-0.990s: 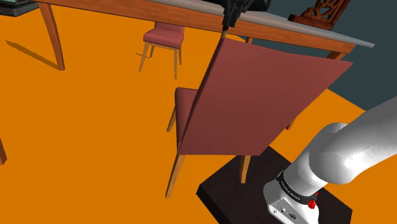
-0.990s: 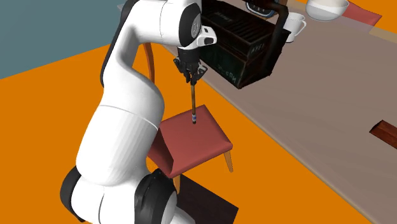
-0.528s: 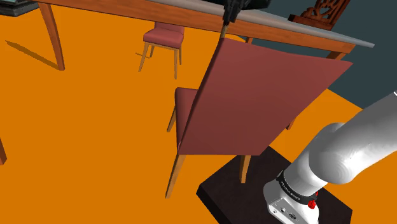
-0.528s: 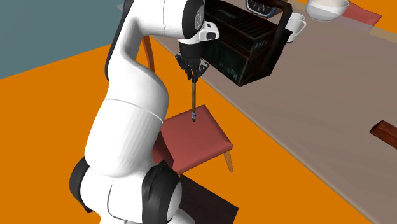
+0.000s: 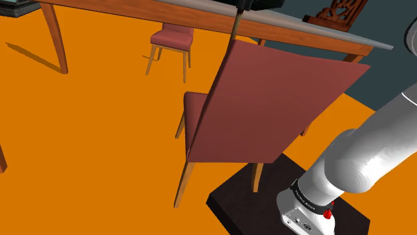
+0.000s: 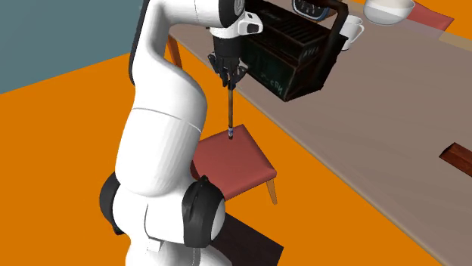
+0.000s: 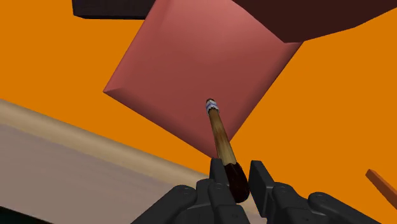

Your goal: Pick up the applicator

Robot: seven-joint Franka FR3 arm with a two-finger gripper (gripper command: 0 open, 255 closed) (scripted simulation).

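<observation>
The all-black two-finger gripper (image 7: 236,170) is clasping the dark rounded end of a slim wooden-handled applicator (image 7: 219,130) with a silvery band at its tip, the fingers narrowed tight on it. The stick is hanging almost straight down from the hand, over the dull-red square seat of a wooden-legged chair (image 6: 240,170) and apparently clear of it, beside the long grey-topped table (image 6: 378,113). The lift is calling for a slow, vertical rise with a firm grip, so the long stick is neither swinging nor slipping.
</observation>
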